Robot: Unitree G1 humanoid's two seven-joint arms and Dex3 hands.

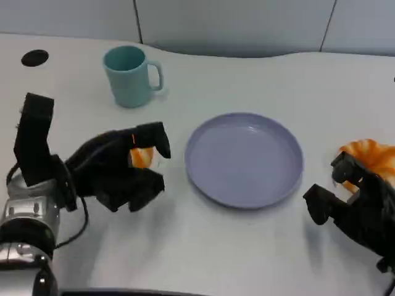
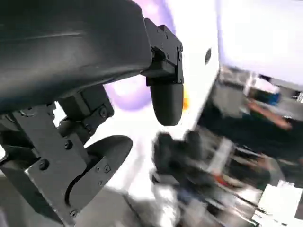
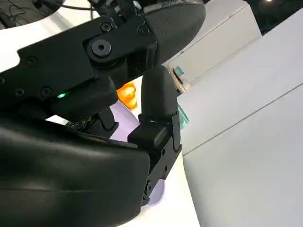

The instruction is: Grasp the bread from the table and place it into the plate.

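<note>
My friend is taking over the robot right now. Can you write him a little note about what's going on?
Left robot hand: holds nothing, near an orange bread, beside the plate's left edge.
Right robot hand: holds nothing, near a second orange bread right of the plate.
Plate: nothing on it yet.
Done: left robot hand is near the bread.
Left: grasp it, carry it over and put it on the plate.

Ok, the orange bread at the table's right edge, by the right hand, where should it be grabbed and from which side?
Probably across its rounded middle, from above, with the right hand, which sits just on its near side. The bread looks like a low lump lying on the table, so a sideways approach would find little to grip.
</note>
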